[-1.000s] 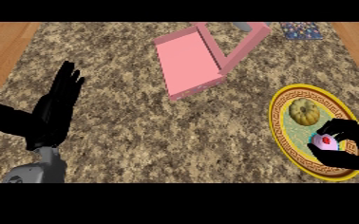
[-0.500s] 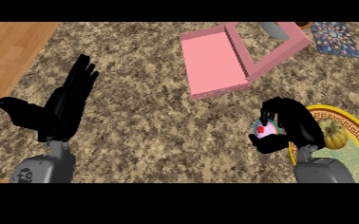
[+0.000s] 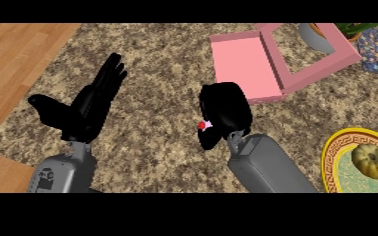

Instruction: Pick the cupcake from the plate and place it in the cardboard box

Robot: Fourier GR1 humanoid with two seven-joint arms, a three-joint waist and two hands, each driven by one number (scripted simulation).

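Observation:
My right hand [image 3: 225, 109] is in the middle of the counter, curled round the cupcake [image 3: 204, 125]; only a bit of its pink and red top shows beside the thumb. The open pink box [image 3: 247, 67] lies just beyond this hand, its lid [image 3: 310, 60] folded out to the right. The yellow-rimmed plate [image 3: 334, 160] sits at the lower right edge, apart from the hand, with a small round pumpkin on it. My left hand [image 3: 88, 102] rests open at the left, fingers pointing up.
A grey bowl [image 3: 316, 36] and a patterned blue thing [image 3: 369, 55] stand at the top right, behind the box lid. Wooden surface [image 3: 29, 55] borders the speckled counter at the left.
My right hand has carried the cupcake off the plate, leftward and toward the box. The view has shifted, so the plate now sits at the right edge.

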